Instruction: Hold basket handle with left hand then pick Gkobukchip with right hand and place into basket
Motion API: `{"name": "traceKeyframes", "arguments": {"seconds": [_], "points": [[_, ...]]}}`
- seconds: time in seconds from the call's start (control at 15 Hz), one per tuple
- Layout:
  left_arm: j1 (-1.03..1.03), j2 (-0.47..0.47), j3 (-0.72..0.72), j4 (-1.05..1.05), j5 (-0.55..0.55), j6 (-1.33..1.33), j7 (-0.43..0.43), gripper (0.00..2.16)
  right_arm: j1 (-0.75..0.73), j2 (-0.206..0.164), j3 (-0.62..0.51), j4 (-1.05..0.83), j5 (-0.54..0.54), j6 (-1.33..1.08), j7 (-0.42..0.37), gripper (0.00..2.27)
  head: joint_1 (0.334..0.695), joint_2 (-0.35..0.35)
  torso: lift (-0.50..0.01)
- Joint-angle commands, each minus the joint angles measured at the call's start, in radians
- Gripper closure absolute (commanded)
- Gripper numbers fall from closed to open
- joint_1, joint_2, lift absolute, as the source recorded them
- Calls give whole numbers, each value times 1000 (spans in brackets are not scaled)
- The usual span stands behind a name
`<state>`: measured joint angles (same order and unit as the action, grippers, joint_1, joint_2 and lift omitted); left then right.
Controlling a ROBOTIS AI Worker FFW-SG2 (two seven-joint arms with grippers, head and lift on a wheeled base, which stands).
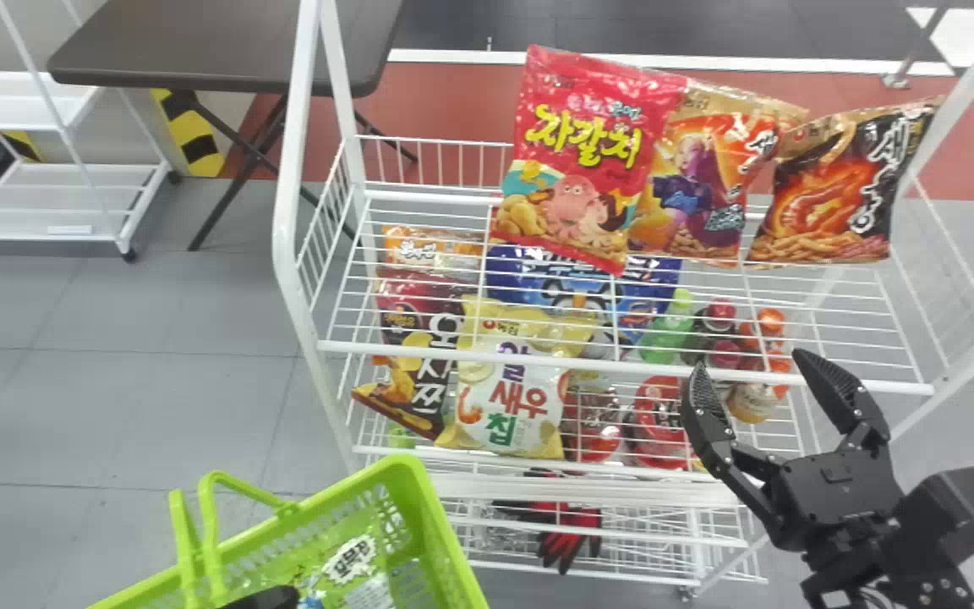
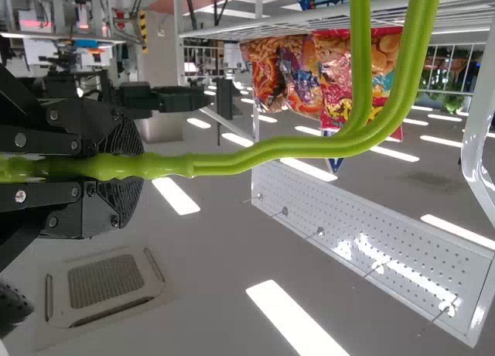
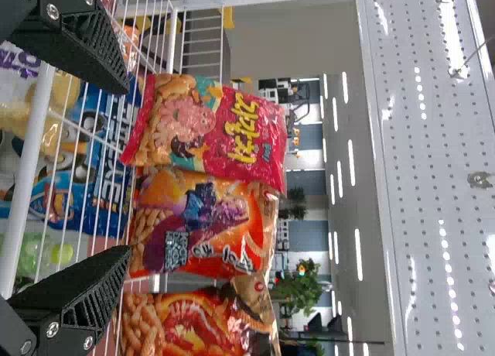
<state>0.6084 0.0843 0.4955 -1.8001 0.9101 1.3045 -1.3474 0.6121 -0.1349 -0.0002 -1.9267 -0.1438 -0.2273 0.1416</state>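
The right gripper point(image 1: 749, 364) gapes empty by the rack point(image 1: 622, 368) while, near left, the left gripper point(image 1: 267, 599) grasps the handle point(image 1: 211, 541) of the lime-green basket point(image 1: 402, 474), where a glossy packet point(image 1: 352, 560) (the Gkobukchip, it seems) shows bold dark lettering on white.

The robot's right arm point(image 1: 948, 512) comes in at the head view's lower right, the right gripper point(image 1: 747, 362) pointing forward and away, its two flat black fingers spread wide with ridged pads point(image 3: 100, 42) facing each other. At the bottom edge sits the left gripper point(image 1: 267, 599), its fingers point(image 2: 120, 135) clamped in a grip
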Motion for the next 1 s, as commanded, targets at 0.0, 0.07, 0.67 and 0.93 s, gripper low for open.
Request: {"name": "traceKeyframes", "arguments": {"seconds": [0.0,0.07,0.67,0.93], "points": [[-1,0,0,5,1,-1,-1,2148,9,0,-32,18,-23,-31,1,83,695,-48,0],[-1,0,0,8,1,-4,-1,2148,12,0,-34,18,-26,-31,1,83,695,-76,0],[-6,0,-2,15,0,-4,1,2148,12,5,-30,25,-31,-31,3,83,695,-100,0],[-6,2,-2,13,-2,-4,2,2148,9,3,-32,34,-54,-31,16,83,695,-98,0]]}}
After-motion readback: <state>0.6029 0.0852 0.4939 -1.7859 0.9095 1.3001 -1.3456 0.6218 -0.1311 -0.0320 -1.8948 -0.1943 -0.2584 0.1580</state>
